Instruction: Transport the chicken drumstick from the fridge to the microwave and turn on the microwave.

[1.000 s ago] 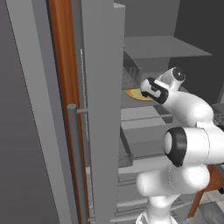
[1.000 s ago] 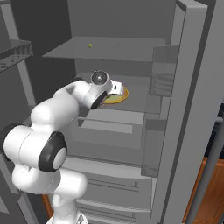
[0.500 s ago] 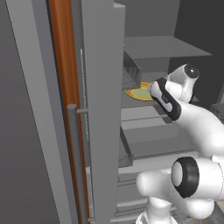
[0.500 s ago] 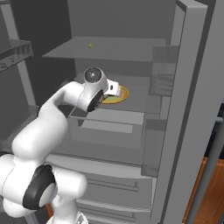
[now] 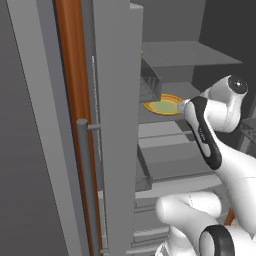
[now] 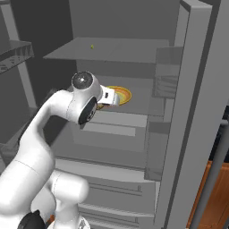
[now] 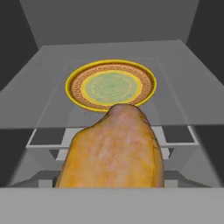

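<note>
Chicken drumstick [image 7: 114,151] fills lower centre of hand view, apparently pinched in the gripper [image 6: 112,98] though fingertips are hidden, held at mid-frame in front of the yellow plate [image 7: 111,85] on a shelf of the open fridge [image 6: 188,116].

You see a round yellow plate [image 7: 111,85] lying flat on a grey shelf, its rim bright yellow, an orange-brown patterned band inside that, and a pale green centre. From the left base view the plate [image 5: 165,106] shows partly behind a grey panel. A wooden cabinet edge [image 5: 74,100] runs upright at your left, and another wooden cabinet panel [image 6: 214,201] sits low on the right.
</note>
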Tool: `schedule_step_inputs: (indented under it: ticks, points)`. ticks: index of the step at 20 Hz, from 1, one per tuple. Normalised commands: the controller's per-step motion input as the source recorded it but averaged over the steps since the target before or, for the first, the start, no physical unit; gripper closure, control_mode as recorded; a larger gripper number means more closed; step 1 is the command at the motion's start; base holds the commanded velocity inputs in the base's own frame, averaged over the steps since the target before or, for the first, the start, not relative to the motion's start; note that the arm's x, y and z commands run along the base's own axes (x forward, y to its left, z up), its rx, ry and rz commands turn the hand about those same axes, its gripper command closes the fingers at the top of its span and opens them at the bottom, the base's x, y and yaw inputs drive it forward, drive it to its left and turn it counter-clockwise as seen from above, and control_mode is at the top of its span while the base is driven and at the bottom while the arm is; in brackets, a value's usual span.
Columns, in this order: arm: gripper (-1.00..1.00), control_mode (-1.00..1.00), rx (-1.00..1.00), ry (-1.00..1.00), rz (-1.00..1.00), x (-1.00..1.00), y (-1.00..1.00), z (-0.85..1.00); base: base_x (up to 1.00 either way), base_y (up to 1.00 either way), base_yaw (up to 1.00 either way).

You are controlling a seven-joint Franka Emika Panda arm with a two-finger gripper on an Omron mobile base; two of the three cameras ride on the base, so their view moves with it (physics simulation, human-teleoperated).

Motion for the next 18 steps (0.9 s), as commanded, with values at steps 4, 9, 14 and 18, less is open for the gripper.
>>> schedule_step_inputs:
  ticks: [4,9,14,18]
  points:
    - [1.00,-1.00,0.00,0.15,-0.03,-0.84,0.00,0.46,0.00,0.00,0.00]
    - [1.00,-1.00,0.00,0.17,-0.03,-0.82,0.01,0.39,0.00,0.00,0.00]
    - [1.00,-1.00,0.00,0.19,-0.05,-0.61,0.19,0.23,0.00,0.00,0.00]
    - [1.00,-1.00,0.00,0.14,-0.02,-0.56,0.33,0.07,0.00,0.00,0.00]
